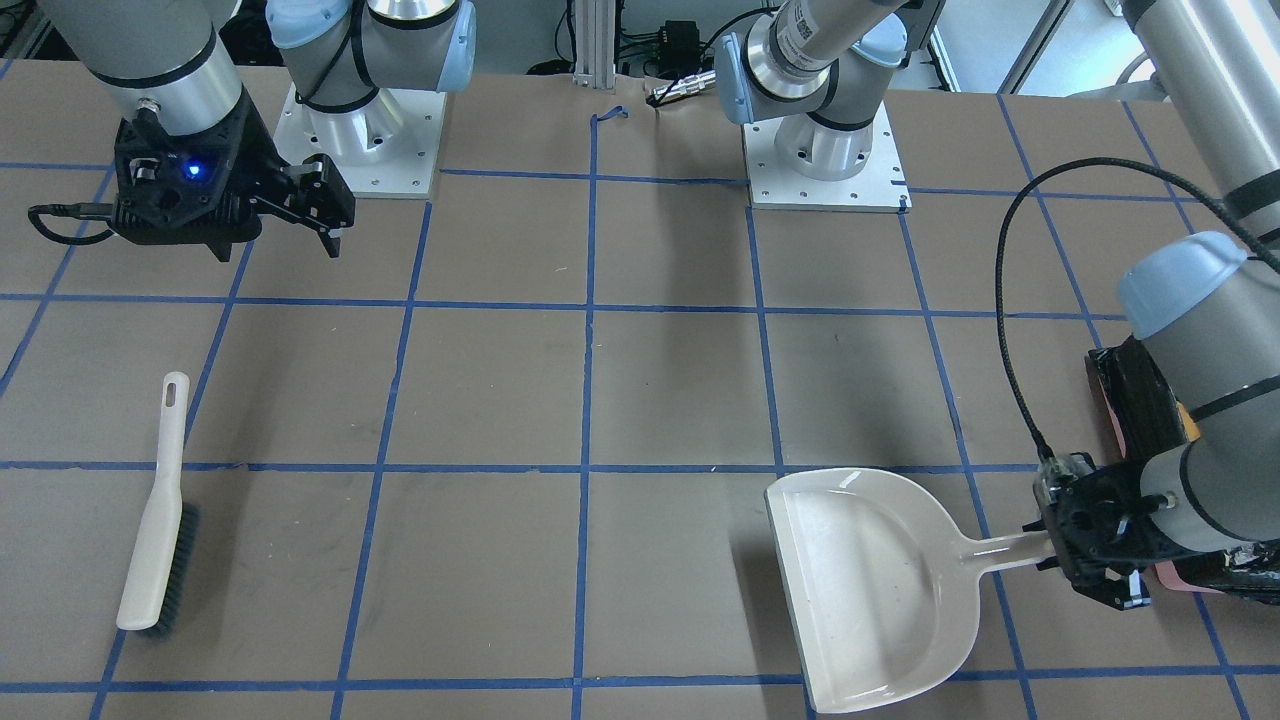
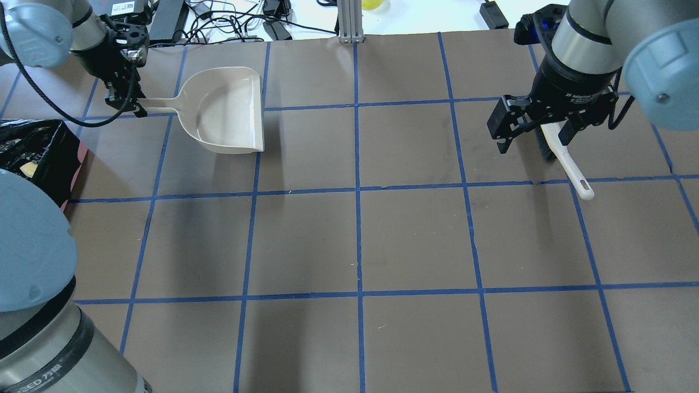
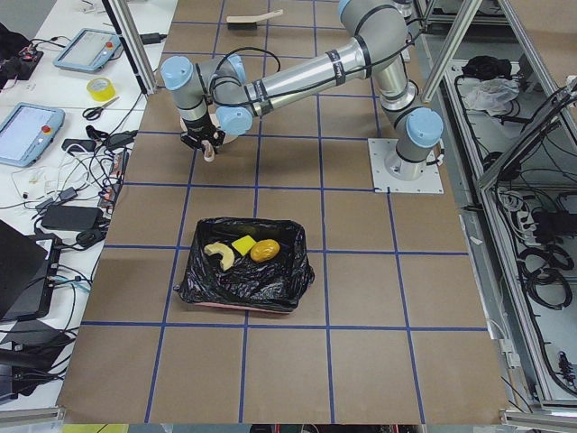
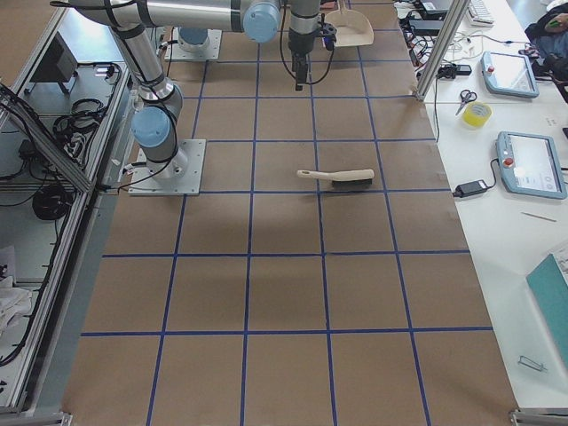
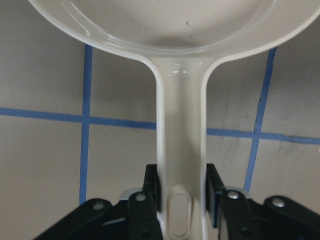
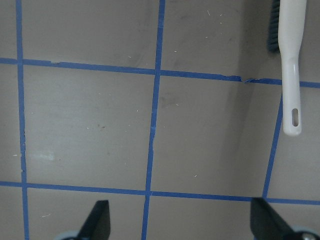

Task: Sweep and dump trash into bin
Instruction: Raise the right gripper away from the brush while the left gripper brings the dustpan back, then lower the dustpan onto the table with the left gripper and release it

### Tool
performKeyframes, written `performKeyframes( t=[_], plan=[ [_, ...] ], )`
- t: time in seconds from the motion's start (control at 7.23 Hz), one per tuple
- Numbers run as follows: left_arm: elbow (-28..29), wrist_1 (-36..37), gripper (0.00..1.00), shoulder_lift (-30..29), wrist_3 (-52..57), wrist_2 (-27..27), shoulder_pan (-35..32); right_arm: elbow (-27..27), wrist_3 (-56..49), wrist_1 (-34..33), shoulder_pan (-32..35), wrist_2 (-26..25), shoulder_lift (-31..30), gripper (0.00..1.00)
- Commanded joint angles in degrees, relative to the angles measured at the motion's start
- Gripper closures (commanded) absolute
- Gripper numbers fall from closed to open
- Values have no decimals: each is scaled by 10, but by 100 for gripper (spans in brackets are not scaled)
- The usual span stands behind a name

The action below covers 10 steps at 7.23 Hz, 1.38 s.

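You have the left end effector clamped on the handle of the dustpan, upper left of the overhead view. The right end effector hangs spread wide over the desk (the brush lies apart from it). The trash sits inside the bin, lower centre of the left-side view.

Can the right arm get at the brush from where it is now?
Probably yes. The right pincer hangs open close to the brush, which lies flat with nothing on or around it. The left pincer, shut on the dustpan handle, is far off.
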Motion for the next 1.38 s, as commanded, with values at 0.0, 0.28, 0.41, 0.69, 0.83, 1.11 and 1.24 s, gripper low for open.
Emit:
performKeyframes(
  t=[0.0,0.28,0.41,0.69,0.83,1.11,1.24],
  plan=[
    [6,14,100,-29,-5,5,-18,0,0,5,0,-2,0,0],
    [8,22,100,-38,2,27,-45,1,0,6,0,-1,-6,0],
    [10,23,100,-39,13,27,-43,1,0,6,0,-1,-6,0],
    [9,34,100,-45,29,26,-42,1,0,6,0,-1,-6,0],
    [7,34,100,-46,29,26,-42,1,0,6,0,-1,-6,0],
    [3,33,100,-46,28,26,-45,1,0,6,0,-1,-6,0],
    [1,33,99,-46,27,25,-46,1,0,6,0,-1,-6,0]
  ],
)
